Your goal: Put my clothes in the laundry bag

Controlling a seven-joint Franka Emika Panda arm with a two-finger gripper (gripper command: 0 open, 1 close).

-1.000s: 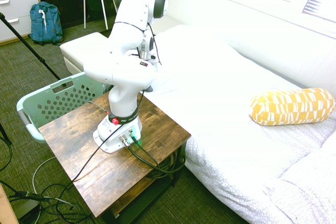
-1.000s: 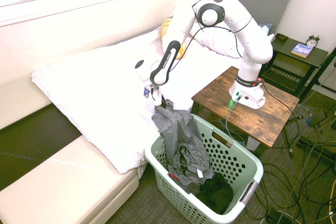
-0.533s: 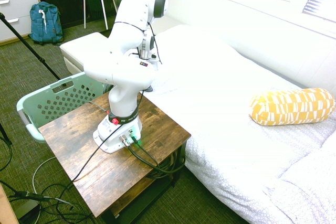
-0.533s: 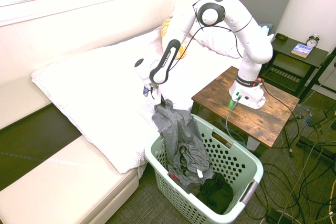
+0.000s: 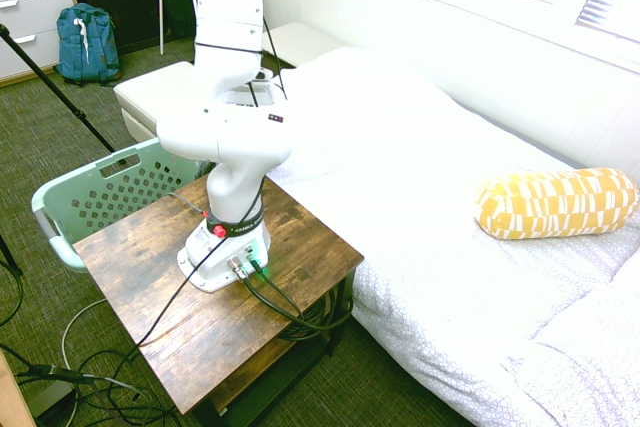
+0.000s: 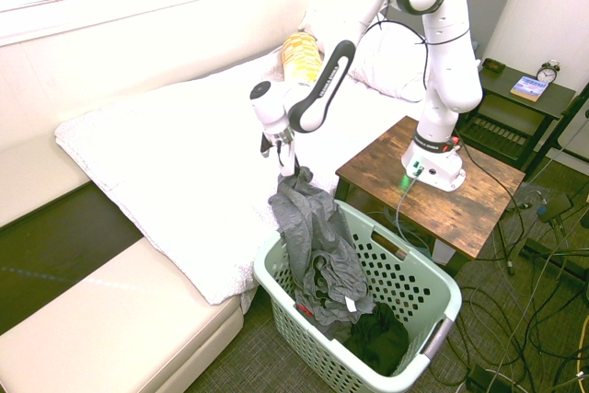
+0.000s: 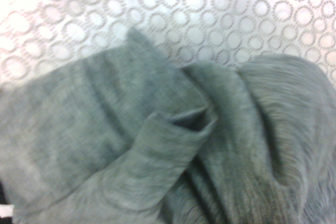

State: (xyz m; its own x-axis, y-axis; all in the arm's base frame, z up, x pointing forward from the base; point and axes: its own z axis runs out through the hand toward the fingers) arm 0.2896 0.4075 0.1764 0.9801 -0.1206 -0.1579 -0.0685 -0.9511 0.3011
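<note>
The clothes (image 6: pixel 317 236), a dark grey garment, hang over the bedside rim of the mint-green laundry bag (image 6: pixel 294 319) and down into it. My gripper (image 6: pixel 289 163) points down right above the bag's bedside rim. It is shut on the garment's top fold, which rises to a peak at the fingers. In the wrist view the grey clothes (image 7: pixel 157 150) fill most of the picture over the ring-patterned bedcover (image 7: pixel 220 14). In the first exterior view the arm hides the gripper, and only the laundry bag (image 5: pixel 100 187) shows, behind the table.
The bag stands on the floor between the bed (image 6: pixel 175 154) and the wooden table (image 6: pixel 469 200). A black garment (image 6: pixel 377 338) lies in its bottom. A beige bench (image 6: pixel 110 319) runs beside the bed. A yellow pillow (image 5: pixel 555 202) lies on the bed; a blue backpack (image 5: pixel 85 42) is by the drawers.
The gripper has shut on the garment's top. The arm's upper links have swung up and over, and the gripper now sits slightly higher and further toward the table, with the fabric pulled into a peak.
</note>
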